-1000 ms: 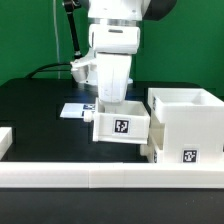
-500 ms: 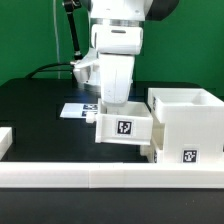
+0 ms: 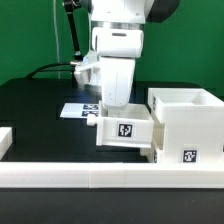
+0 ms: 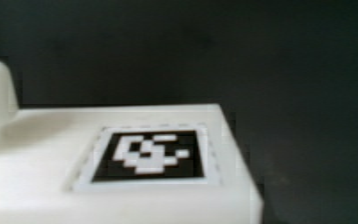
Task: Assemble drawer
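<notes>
Exterior view first, working from its left: a short white block (image 3: 4,139) sits at the edge of the black surface (image 3: 40,100), and the long white rail (image 3: 100,178) runs along the front. Nothing has shifted there.

Behind the arm lies the marker board (image 3: 76,110), flat and apart from the parts.

In the middle is what has moved. The small tray (image 3: 125,128) of the drawer, tag facing us, has slid toward the exterior view's right over the last second, and the arm has travelled with it. Its near corner now looks to be touching or tucked just against the tall box housing (image 3: 185,125), which has stayed put. I take that to mean the tray is being pushed or carried toward the housing, and this step is well along but not seated.

The fingers (image 3: 115,103) drop into the tray behind its front wall, and they are nearly closed, most likely clamped on a wall. The wrist view shows only a blurred white tray face (image 4: 140,150) with its tag against dark ground.

Nothing is in the way, as I judge it. The tray meets the housing square to its opening.
</notes>
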`<state>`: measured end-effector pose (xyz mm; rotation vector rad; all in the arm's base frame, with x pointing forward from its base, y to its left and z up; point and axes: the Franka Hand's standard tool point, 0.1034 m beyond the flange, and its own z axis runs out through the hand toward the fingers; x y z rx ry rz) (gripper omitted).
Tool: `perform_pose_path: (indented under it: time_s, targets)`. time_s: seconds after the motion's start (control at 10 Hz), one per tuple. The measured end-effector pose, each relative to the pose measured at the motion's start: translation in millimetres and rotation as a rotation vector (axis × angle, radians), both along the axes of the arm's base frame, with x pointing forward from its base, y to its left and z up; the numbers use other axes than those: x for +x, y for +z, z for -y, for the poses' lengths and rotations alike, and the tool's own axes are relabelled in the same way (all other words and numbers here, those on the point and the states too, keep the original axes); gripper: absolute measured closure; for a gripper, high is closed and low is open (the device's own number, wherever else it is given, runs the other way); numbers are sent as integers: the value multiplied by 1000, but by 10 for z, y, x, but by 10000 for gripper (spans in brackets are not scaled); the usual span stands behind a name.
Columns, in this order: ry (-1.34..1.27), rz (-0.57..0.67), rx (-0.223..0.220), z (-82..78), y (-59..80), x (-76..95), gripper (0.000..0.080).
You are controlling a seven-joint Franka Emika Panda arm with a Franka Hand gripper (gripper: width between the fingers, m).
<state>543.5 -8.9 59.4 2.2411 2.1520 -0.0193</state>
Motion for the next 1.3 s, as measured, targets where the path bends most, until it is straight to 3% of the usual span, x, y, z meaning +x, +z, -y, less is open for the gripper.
perform_pose_path:
  time_s: [0.7, 1.3]
  targets:
    - [-10, 0, 6, -119, -3, 33, 758]
    - [-3, -2, 7, -109, -28, 2, 758]
